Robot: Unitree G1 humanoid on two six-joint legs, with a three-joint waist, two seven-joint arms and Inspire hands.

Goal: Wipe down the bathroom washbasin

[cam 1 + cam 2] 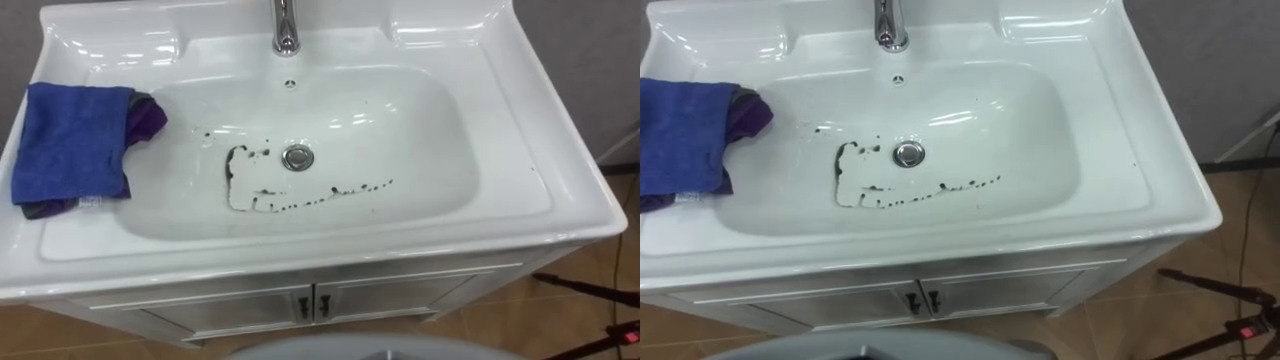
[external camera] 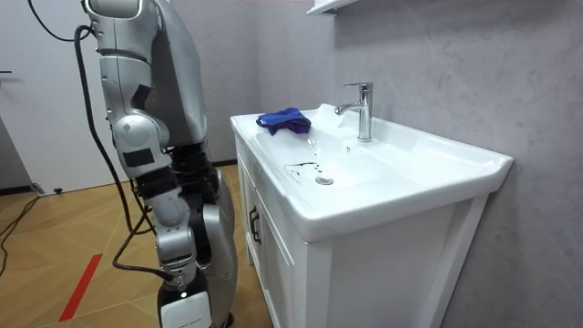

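While dark marks [image 1: 232,175] are seen by the drain [image 1: 297,157] of the basin [image 1: 430,130], step 1, cloth pickup, is judged pending | blue cloth [image 1: 70,140] is laid on basin's left rim | right hand [image 2: 180,292] is hung low before basin, hold cannot be told | next: cloth to be grasped, dragged over marks

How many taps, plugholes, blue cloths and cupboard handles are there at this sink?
Taps: 1
Plugholes: 1
Blue cloths: 1
Cupboard handles: 2
Total: 5
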